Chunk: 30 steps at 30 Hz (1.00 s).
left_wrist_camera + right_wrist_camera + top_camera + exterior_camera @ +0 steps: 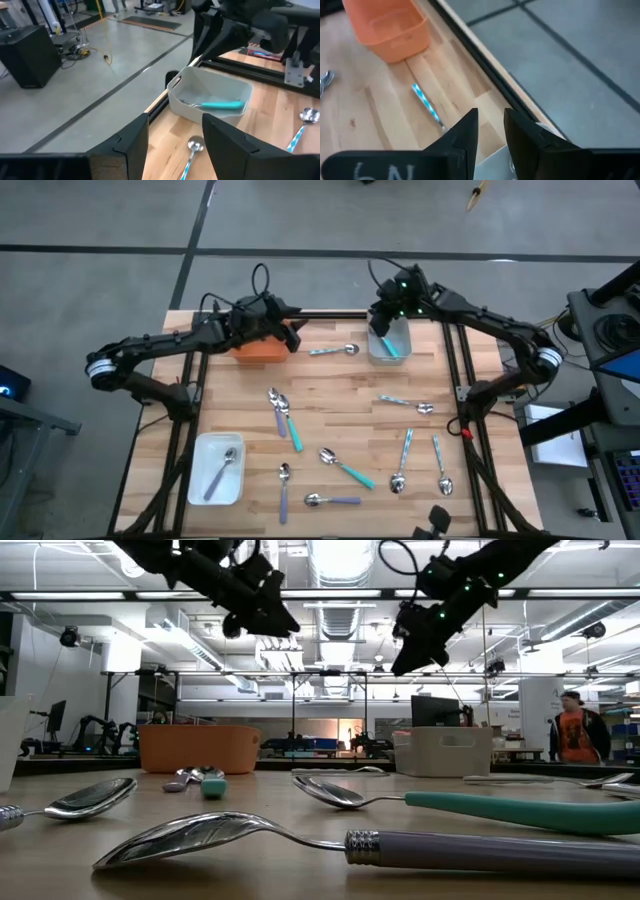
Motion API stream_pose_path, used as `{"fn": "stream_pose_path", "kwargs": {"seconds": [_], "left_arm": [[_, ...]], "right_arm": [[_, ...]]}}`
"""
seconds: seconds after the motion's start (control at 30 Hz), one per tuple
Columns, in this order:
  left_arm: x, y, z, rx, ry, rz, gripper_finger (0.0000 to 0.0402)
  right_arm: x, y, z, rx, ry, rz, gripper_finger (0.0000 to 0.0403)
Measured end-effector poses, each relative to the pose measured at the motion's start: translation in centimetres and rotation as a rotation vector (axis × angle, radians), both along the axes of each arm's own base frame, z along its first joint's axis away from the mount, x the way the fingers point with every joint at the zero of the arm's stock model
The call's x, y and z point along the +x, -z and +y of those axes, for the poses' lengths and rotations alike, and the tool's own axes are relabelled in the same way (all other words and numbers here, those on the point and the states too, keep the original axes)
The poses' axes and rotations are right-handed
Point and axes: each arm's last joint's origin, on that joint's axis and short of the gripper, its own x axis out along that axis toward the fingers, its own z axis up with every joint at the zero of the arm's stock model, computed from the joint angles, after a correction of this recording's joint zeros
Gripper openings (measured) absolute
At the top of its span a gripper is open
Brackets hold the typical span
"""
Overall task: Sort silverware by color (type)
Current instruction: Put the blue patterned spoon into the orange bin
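Right gripper [385, 320] hangs over the grey tray [389, 338] near the far edge of the tabletop, fingers [465, 135] parted with nothing between them, so released. We see one teal spoon [220, 104] lying in that tray. Left gripper [283, 330] sits above the orange tray [262, 348], also at the far edge, jaws part open and empty (we can't tell if anything lies inside that tray). At the near left corner the white tray [216, 468] holds one lavender spoon [222, 472].

So we count two sorted for sure; most remains loose on the wood:
- pale blue spoon [335, 350] between the orange and grey trays
- a lavender and teal pair [283, 418] mid-table
- teal spoon [345, 467] nearer the front
- two lavender spoons [284, 489] toward the near edge
- three pale blue ones [405, 404] on the right side

We judge the task early, roughly nine pieces still to go.
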Motion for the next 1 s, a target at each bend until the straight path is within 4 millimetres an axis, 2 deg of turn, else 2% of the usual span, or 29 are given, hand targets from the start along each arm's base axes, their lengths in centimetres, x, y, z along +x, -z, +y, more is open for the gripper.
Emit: {"fn": "stream_pose_path", "kwargs": {"seconds": [0.13, 0.23, 0.37, 0.57, 0.87, 1.0], "left_arm": [[2.1, 0.5, 1.0, 0.019, 0.016, 0.071, 0.0153], [4.0, 1.7, 1.9, 0.036, 0.041, 0.178, 0.0148], [6.6, 3.9, 3.3, 0.013, 0.068, 0.327, 0.0146], [10.1, 8.2, 5.0, -0.024, 0.116, 0.52, 0.0146], [13.0, 12.4, 6.2, -0.118, 0.286, 0.537, 0.0146], [13.8, 14.0, 6.6, -0.137, 0.301, 0.563, 0.0146]], "right_arm": [[-0.8, 0.5, 0.8, -0.037, 0.015, -0.074, 0.0079], [-1.4, 0.8, 1.3, -0.049, 0.017, -0.094, 0.0077], [-1.9, 1.0, 1.8, -0.048, 0.018, -0.092, 0.0079], [-2.1, 1.5, 2.0, -0.039, 0.018, -0.082, 0.008], [-2.2, 1.7, 2.0, -0.032, 0.019, -0.075, 0.0073], [-2.2, 1.7, 2.0, -0.033, 0.019, -0.075, 0.0075]]}}
